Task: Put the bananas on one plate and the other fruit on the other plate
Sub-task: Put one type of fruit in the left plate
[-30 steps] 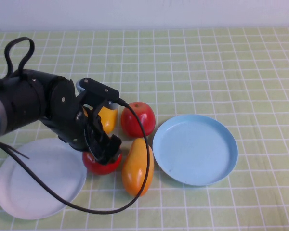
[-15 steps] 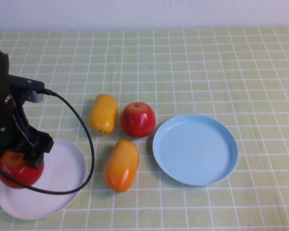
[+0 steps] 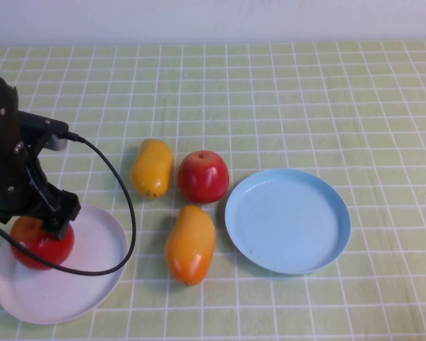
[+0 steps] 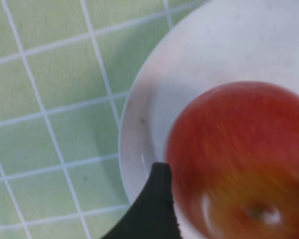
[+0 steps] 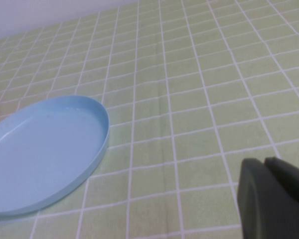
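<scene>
My left gripper is open over the red apple on the white plate, straight below; right gripper, fingers unreadable, sits parked.

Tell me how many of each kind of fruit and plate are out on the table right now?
Red apples: 2, one on the cloth, one on the white plate under the left gripper
Yellow-orange fruits: 2
Plates: 2, white plate, blue plate
Total: 6
Right gripper: away from them.

Green tablecloth with white grid lines, pale wall behind
</scene>
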Tool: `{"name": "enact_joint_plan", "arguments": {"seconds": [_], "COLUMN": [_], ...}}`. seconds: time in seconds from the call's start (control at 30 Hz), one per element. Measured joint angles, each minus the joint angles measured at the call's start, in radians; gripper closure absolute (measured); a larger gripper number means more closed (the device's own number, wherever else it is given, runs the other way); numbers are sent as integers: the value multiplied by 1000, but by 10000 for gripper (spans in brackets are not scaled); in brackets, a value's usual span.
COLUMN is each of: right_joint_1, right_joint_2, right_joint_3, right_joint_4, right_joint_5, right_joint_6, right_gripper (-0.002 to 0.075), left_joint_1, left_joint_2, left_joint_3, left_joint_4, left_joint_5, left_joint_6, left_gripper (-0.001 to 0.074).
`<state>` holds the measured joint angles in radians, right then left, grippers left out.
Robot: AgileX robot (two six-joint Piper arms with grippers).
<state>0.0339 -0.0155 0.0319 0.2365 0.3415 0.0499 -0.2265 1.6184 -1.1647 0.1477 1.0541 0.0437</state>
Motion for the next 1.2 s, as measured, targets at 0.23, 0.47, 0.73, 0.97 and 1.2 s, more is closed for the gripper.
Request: {"name": "enact_joint_plan", "arguments": {"seconds": [0.23, 0.47, 0.73, 0.97, 1.2], "right_joint_1": [0, 0, 0, 0, 0], "right_joint_2": [0, 0, 0, 0, 0], "right_joint_3": [0, 0, 0, 0, 0], "right_joint_4": [0, 2, 2, 2, 2], "right_joint_5": [0, 0, 0, 0, 0], "right_joint_6": [0, 0, 0, 0, 0], "right_gripper": [742, 742, 743, 742, 742], "left_joint_1": [1, 1, -37, -187, -247], "left_joint_2": [10, -69, -201, -193, -36], "left_joint_3": [0, 0, 0, 0, -63], "left_joint_4": [4, 20, -90, -198, -315], "left_joint_5": [-31, -23, -50, -270, -342], "left_joint_6": [-6, -26, -28, 29, 87], "left_gripper": [66, 66, 66, 66, 66]}}
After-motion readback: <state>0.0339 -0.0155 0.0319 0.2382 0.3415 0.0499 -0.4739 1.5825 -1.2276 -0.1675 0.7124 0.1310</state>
